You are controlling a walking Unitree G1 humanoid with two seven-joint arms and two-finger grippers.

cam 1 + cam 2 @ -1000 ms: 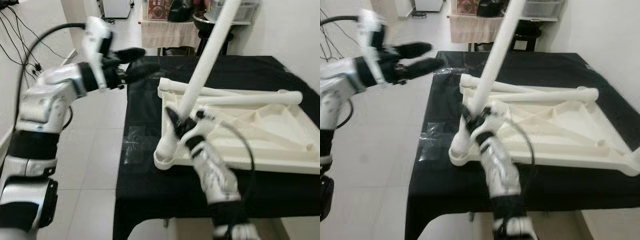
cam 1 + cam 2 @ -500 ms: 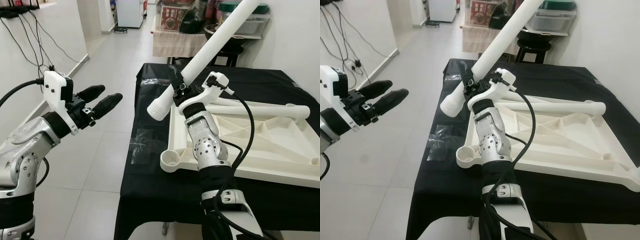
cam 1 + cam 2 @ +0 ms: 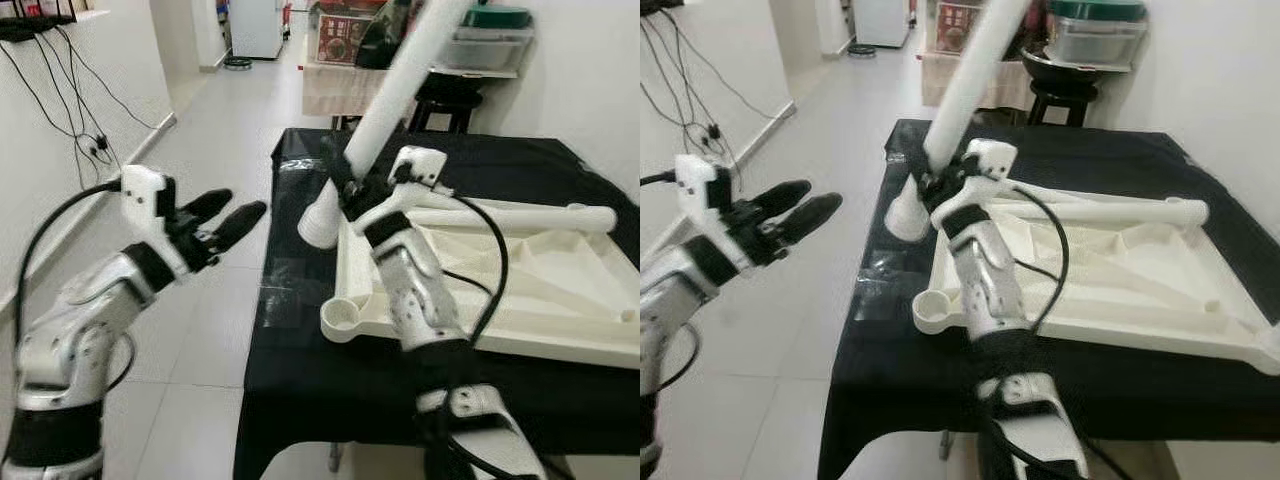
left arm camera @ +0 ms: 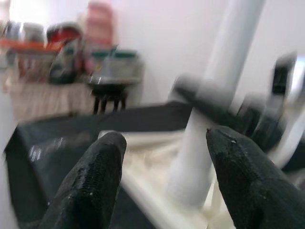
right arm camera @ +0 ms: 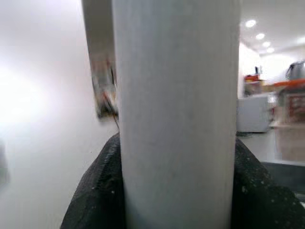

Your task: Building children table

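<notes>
The right gripper, jaws clamped on the white table leg, holds it steeply tilted, threaded end raised well clear of the upturned tabletop's corner socket. The left gripper, jaws apart, hovers left of the surface.

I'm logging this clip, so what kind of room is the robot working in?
Probably a home's living or utility area: a tiled floor, a cluttered side table with storage boxes, and a black-covered table.

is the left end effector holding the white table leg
No, the left end effector hovers open over the floor beside the table, apart from the white leg, which the right end effector grips.
</notes>
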